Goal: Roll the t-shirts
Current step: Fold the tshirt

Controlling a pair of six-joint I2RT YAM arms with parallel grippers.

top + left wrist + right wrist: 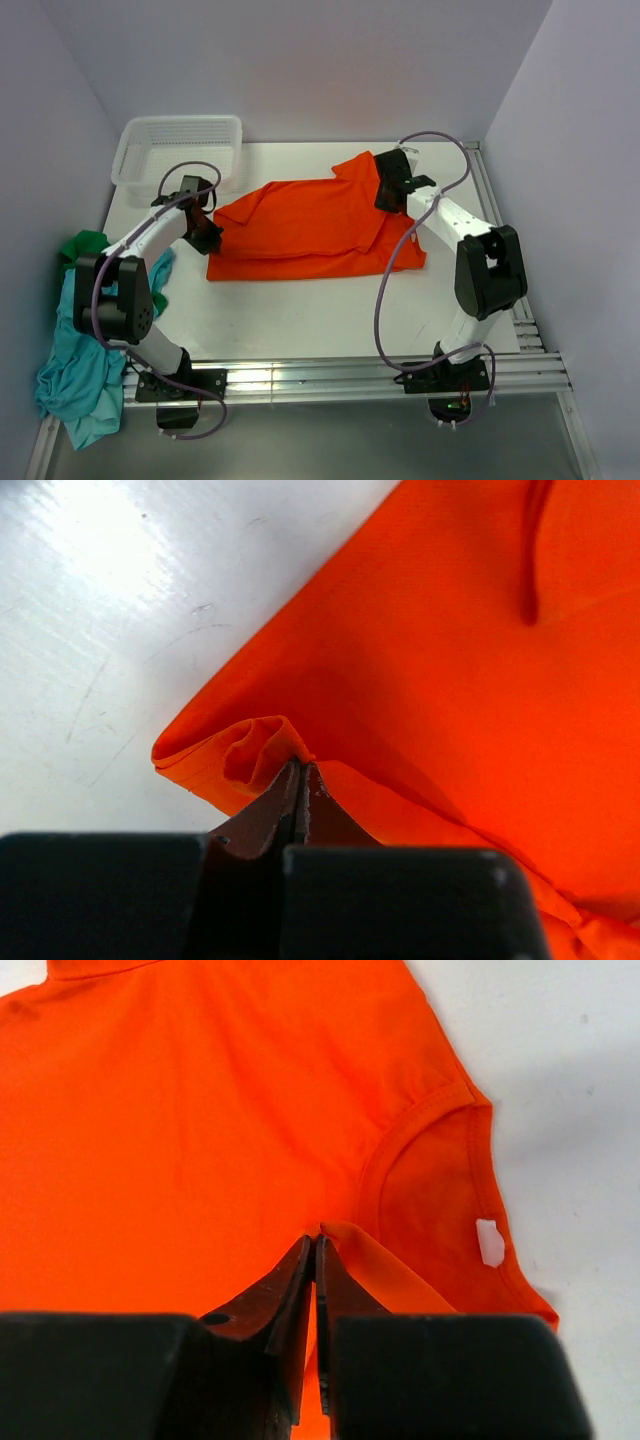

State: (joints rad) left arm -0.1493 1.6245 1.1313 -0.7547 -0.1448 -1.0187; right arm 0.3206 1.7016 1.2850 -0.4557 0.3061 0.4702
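Here left gripper (302, 770) pinches orange shirt (300, 225) edge; right gripper (316, 1243) pinches shoulder fold.

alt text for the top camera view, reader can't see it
An orange t-shirt lies flat on a white table, pinched by both arms' tools: the left tool at its left edge, the right tool near its collar. A white basket sits far left; a teal shirt and a green shirt are heaped at the left edge.
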